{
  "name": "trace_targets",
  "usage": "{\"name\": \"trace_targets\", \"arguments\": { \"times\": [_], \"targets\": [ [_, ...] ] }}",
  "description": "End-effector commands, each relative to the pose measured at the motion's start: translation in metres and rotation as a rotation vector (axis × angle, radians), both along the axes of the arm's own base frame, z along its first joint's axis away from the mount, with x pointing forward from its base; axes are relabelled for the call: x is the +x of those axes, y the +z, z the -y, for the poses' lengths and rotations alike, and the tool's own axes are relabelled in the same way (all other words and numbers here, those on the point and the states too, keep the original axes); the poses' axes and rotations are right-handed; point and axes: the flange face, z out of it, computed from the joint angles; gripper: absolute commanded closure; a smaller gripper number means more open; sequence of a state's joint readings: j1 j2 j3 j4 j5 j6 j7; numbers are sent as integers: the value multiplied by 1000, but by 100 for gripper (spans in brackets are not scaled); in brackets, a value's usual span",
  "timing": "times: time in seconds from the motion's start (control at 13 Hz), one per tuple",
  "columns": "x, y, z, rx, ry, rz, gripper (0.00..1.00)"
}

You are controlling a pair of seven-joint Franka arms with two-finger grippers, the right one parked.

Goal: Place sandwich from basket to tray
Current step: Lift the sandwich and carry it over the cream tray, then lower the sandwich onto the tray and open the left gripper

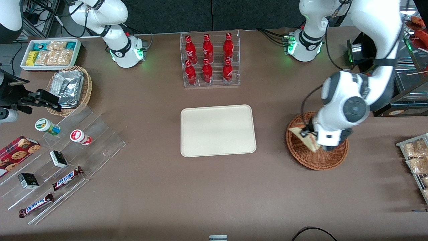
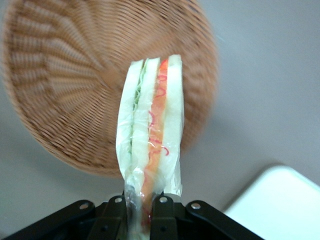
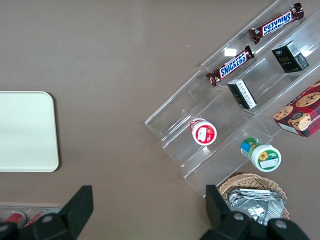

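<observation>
My left gripper [image 1: 309, 136] is shut on the sandwich [image 1: 305, 135] and holds it above the reddish-brown wicker basket [image 1: 317, 157]. In the left wrist view the sandwich [image 2: 150, 120] is a plastic-wrapped wedge of white bread with green and red-orange filling, pinched at its end in my gripper [image 2: 141, 217]. The basket [image 2: 70, 85] lies below it and looks empty. The cream-beige tray [image 1: 217, 130] lies flat at the table's middle, apart from the basket; one corner of it shows in the left wrist view [image 2: 280, 205], and it also shows in the right wrist view [image 3: 25, 131].
A clear rack of red bottles [image 1: 210, 60] stands farther from the front camera than the tray. Toward the parked arm's end are a clear stepped shelf with snacks [image 1: 60, 160], a light-tan basket of foil packets [image 1: 72, 87] and a white bin [image 1: 50, 53]. A rack of snack bags [image 1: 416, 160] sits at the working arm's end.
</observation>
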State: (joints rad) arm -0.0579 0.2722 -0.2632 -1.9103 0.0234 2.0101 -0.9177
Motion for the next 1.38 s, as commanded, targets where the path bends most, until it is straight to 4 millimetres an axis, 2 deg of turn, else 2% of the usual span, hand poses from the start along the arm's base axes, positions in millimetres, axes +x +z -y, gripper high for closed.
{"name": "trace_targets", "arguments": {
  "times": [0.0, 0.15, 0.31, 0.54, 0.69, 0.85, 1.0, 1.23, 1.31],
  "targets": [
    [-12, 18, 65, -17, -88, 24, 100],
    [-24, 25, 116, -34, -169, 45, 100],
    [-36, 18, 166, -51, -250, 60, 100],
    [-55, 4, 218, -82, -357, 99, 100],
    [-55, -9, 239, -96, -423, 85, 100],
    [-65, -18, 267, -114, -523, 79, 100],
    [-60, -30, 280, -122, -555, 74, 100],
    [-70, -53, 320, -106, -610, 25, 100],
    [-66, -60, 322, -101, -608, 10, 100]
  ]
}}
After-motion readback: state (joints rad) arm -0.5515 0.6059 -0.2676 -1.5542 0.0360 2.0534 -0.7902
